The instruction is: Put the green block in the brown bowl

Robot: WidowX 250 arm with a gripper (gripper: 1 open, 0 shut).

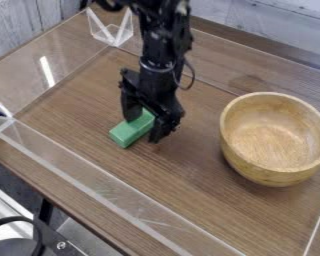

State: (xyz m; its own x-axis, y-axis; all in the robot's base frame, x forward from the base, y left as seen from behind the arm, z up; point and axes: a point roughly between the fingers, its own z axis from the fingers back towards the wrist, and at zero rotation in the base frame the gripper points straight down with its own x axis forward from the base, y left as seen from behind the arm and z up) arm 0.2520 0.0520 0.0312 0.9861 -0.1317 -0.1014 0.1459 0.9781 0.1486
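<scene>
The green block [127,132] lies flat on the wooden table, left of centre. My gripper [147,119] has come down over the block's far end, open, with one black finger on each side of it. The near end of the block shows in front of the fingers; the far end is hidden behind them. The brown bowl [275,138] stands upright on the table to the right, empty, well apart from the gripper and the block.
Clear acrylic walls [43,70] ring the table, with a low front wall [109,190] near the camera. Bare wood lies between the block and the bowl.
</scene>
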